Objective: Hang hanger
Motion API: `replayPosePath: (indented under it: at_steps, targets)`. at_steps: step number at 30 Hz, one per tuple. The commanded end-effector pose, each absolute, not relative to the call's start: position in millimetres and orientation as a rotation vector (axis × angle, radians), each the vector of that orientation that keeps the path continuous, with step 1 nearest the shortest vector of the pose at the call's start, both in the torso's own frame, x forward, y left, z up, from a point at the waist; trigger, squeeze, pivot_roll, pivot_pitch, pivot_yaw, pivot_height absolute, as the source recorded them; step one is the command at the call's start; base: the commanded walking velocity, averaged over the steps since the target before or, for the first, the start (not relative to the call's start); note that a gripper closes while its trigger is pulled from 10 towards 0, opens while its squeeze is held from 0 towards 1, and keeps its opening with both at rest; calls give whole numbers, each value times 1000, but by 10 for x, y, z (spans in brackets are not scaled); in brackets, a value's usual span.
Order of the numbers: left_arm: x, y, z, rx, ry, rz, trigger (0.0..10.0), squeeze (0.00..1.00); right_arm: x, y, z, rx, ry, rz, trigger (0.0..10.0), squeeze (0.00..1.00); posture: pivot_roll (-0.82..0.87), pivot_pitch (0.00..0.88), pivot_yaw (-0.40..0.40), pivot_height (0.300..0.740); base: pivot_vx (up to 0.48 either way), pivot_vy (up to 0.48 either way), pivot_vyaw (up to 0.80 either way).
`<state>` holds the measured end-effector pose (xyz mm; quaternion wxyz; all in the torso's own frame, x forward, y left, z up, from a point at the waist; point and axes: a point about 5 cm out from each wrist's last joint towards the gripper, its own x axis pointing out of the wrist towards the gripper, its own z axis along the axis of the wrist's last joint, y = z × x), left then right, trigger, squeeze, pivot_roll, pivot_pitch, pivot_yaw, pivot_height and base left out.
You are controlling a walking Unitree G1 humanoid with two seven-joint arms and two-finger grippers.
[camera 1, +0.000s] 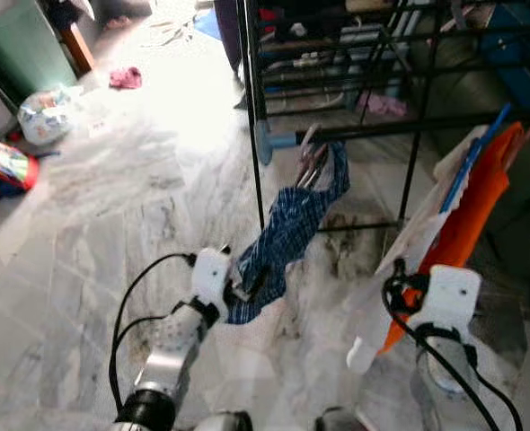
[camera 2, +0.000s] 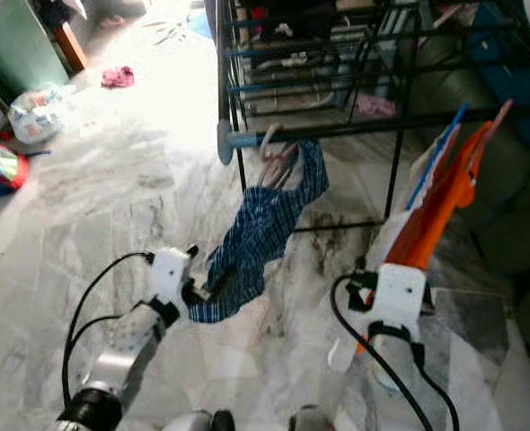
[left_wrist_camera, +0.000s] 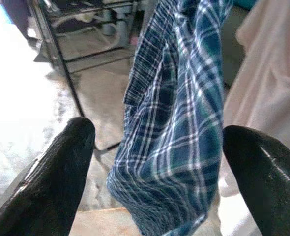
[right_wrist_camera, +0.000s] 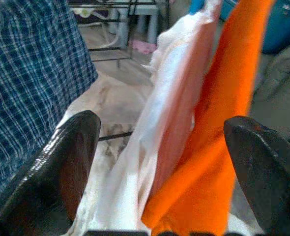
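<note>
Gaping left pincer (left_wrist_camera: 157, 172) framing plaid cloth (left_wrist_camera: 179, 113)

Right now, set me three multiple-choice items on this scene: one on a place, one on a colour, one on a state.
1. Where does the blue plaid garment hang?
A. From the black drying rack's rail
B. Flat on the floor
C. Over the green bin

2. What colour is the garment before the right gripper?
A. Purple
B. Orange
C. Black

3. How do the left gripper's fingers stand?
A. Shut on the rail
B. Spread open either side of the plaid cloth
C. Shut on a pink rag

Answers:
1 A: its top hangs by hangers at the rail.
2 B: bright orange cloth beside white cloth.
3 B: the left wrist view shows both fingers wide apart, cloth between them.
</note>
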<state>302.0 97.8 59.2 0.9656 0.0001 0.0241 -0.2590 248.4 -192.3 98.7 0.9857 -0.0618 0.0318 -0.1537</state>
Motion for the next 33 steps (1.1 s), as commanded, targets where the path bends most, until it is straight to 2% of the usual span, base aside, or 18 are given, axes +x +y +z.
replayPosePath:
  at_steps: [1,18,26,33]
  targets:
    - [2975,967,527,3,76,-530,10000,0,2457,-1937,980,-140,66,-309,10000,0,-111,205,87,740,0,0,0]
    - [2978,901,559,-25,58,-549,10000,0,2489,-1945,1014,-173,51,-292,10000,0,-116,208,80,740,0,0,0]
    - [2967,856,583,-60,51,-596,10000,0,2587,-1961,1072,-182,35,-284,10000,0,-116,211,77,740,0,0,0]
    - [2962,856,574,-55,55,-601,10000,0,2725,-1876,1069,-186,52,-232,10000,0,-113,214,80,740,0,0,0]
